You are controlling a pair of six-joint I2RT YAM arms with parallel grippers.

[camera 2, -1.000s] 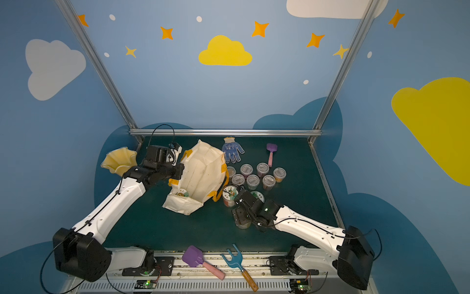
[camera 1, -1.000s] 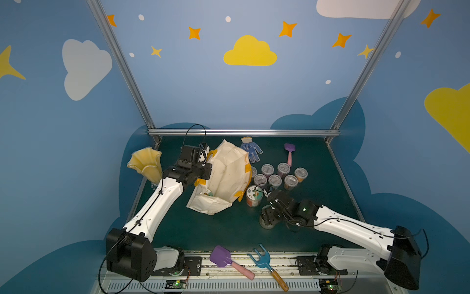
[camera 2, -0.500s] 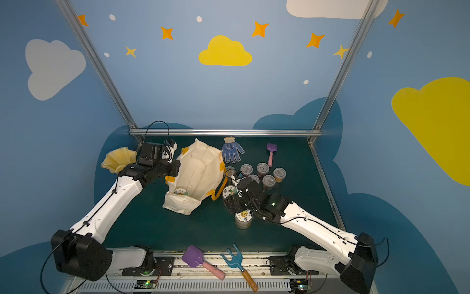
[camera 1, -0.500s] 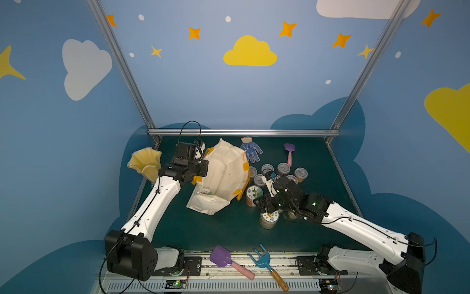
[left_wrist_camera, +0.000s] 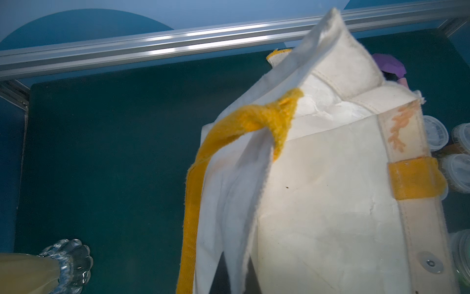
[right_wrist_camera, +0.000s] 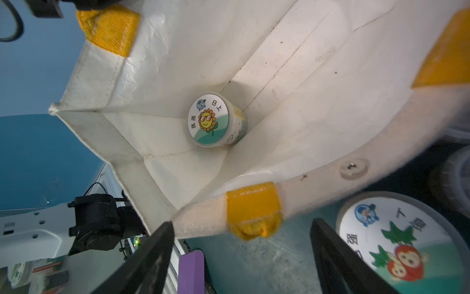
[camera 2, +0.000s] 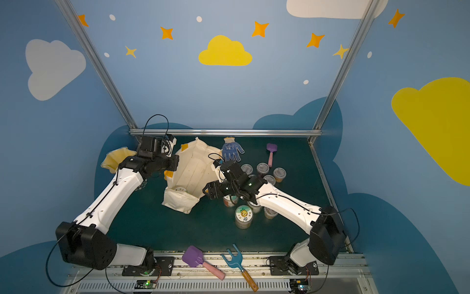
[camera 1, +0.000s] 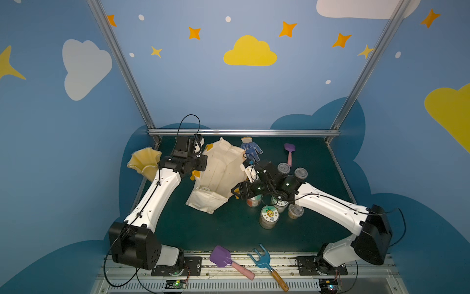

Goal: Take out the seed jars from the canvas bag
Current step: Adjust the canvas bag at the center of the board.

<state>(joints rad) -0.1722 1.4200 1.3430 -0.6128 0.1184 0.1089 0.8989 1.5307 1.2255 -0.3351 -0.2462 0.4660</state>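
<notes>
Hovering fingers-apart, right gripper point(right_wrist_camera: 243, 224) risked snagging the canvas bag point(right_wrist_camera: 279, 63) rim just ahead; seed jar point(right_wrist_camera: 211, 122) lay beyond, left gripper point(camera 1: 203, 164) clamping canvas.

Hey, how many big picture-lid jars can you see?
4. One jar inside the bag. Three on the mat: second jar by the right tool, third jar partly under that arm, fourth jar nearest the front. Others may be hidden.

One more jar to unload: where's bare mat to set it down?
Bare dark green mat lies between the cream canvas bag, the sunflower-lidded clear jar and the purple plastic spade at the front rail. Crowded: the clear lidded seed cups right of the bag.
</notes>
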